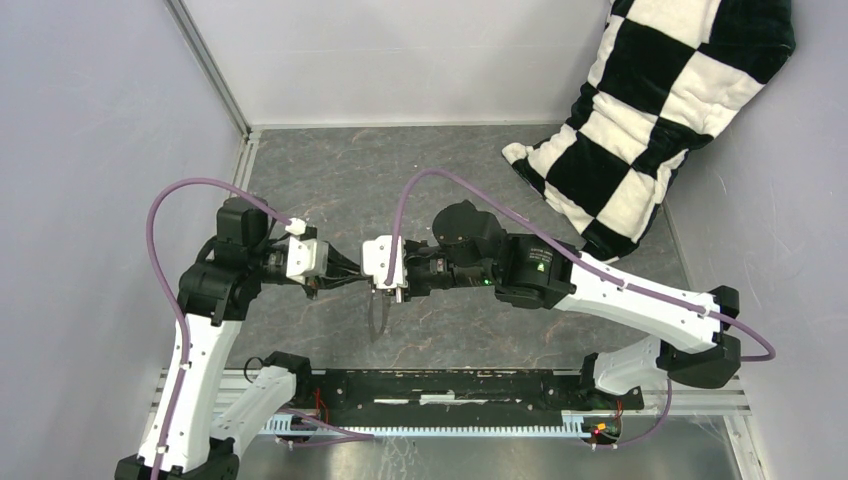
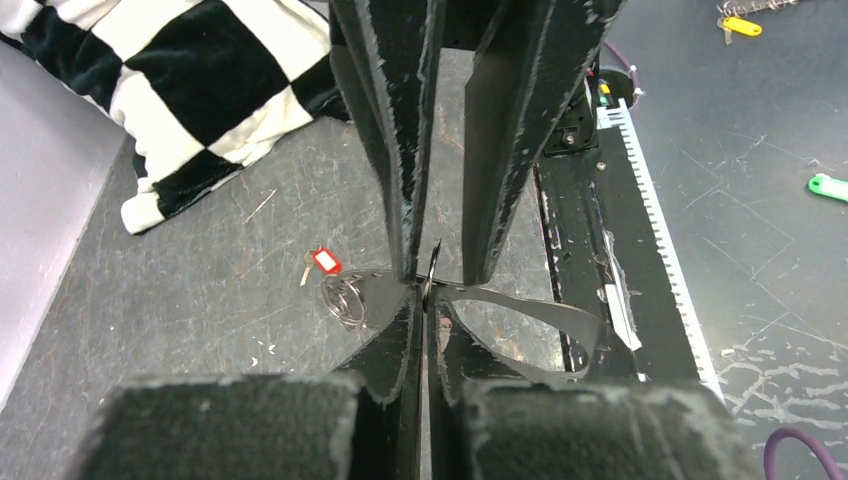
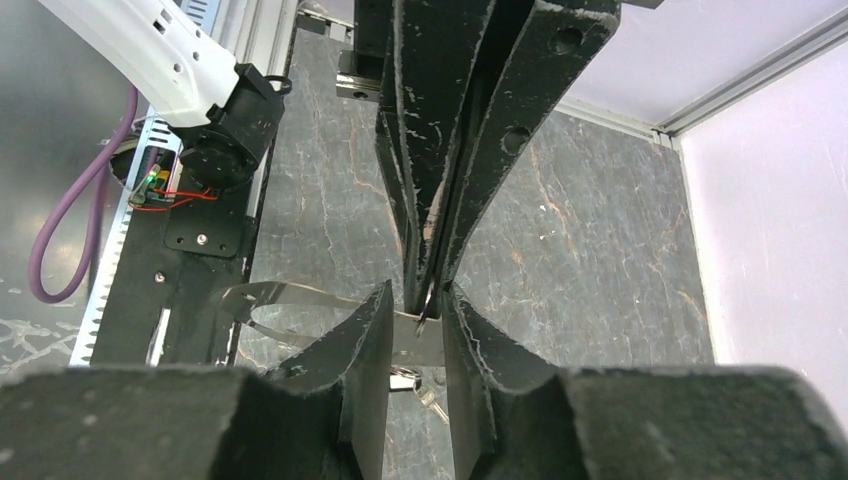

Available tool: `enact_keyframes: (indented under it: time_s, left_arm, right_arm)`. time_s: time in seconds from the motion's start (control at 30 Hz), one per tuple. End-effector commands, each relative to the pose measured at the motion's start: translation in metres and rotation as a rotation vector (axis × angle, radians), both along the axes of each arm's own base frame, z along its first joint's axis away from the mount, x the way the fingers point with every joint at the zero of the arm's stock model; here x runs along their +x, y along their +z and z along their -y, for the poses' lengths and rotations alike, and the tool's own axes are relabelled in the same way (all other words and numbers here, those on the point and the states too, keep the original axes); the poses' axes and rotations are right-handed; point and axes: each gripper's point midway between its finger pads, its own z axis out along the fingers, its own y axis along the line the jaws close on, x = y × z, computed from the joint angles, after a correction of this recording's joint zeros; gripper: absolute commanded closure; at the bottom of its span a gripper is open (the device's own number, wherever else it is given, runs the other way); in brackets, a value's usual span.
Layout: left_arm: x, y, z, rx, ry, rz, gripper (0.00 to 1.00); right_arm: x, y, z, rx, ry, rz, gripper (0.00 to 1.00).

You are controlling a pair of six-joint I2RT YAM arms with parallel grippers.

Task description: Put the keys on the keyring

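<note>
The keyring [image 2: 520, 304] is a thin grey metal band bent into a long loop, held above the table between both grippers. My left gripper [image 2: 428, 296] is shut on its thin edge at the middle. The right gripper [image 3: 416, 318] faces it, fingers [image 2: 405, 150] apart on either side of the band [image 3: 300, 297]. From above, the band [image 1: 377, 318] hangs below the two meeting grippers [image 1: 384, 290]. A key with a red head [image 2: 324, 261] lies by small wire rings [image 2: 344, 300] at the band's end. Below the right fingers that key [image 3: 432, 400] shows again.
A black-and-white checkered cushion [image 1: 650, 110] leans in the far right corner. A black rail [image 1: 450, 385] runs along the table's near edge. Beyond it lie a yellow tag [image 2: 741, 26] and a green tag [image 2: 828, 186].
</note>
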Motion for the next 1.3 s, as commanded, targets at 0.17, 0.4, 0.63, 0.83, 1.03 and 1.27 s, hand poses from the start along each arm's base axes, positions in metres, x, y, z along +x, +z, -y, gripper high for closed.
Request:
enact_keyframes:
  time_s: [0.17, 0.4, 0.63, 0.83, 1.03, 1.27]
  left_arm:
    - [-0.007, 0.002, 0.004, 0.006, -0.021, 0.009, 0.98]
    - [-0.009, 0.004, 0.004, 0.002, -0.031, 0.027, 0.85]
    - [-0.012, -0.009, 0.002, 0.02, 0.006, -0.047, 0.55]
    - [-0.007, -0.012, 0.005, -0.022, 0.047, -0.159, 0.53]
    - [0.004, -0.002, 0.009, -0.087, 0.094, -0.17, 0.57]
    - [-0.003, 0.012, 0.013, -0.124, 0.042, -0.219, 0.6]
  right_arm:
    - [0.01, 0.016, -0.008, 0.035, 0.016, -0.007, 0.89]
    - [0.021, 0.013, 0.0, 0.071, -0.026, -0.039, 1.0]
    - [0.022, 0.042, 0.022, 0.422, -0.026, -0.109, 1.0]
    - [0.007, 0.052, 0.034, 0.639, 0.032, -0.185, 1.0]
    - [-0.005, 0.05, 0.031, 0.693, 0.103, -0.253, 1.0]
    - [-0.011, 0.046, 0.031, 0.733, 0.139, -0.276, 0.99]
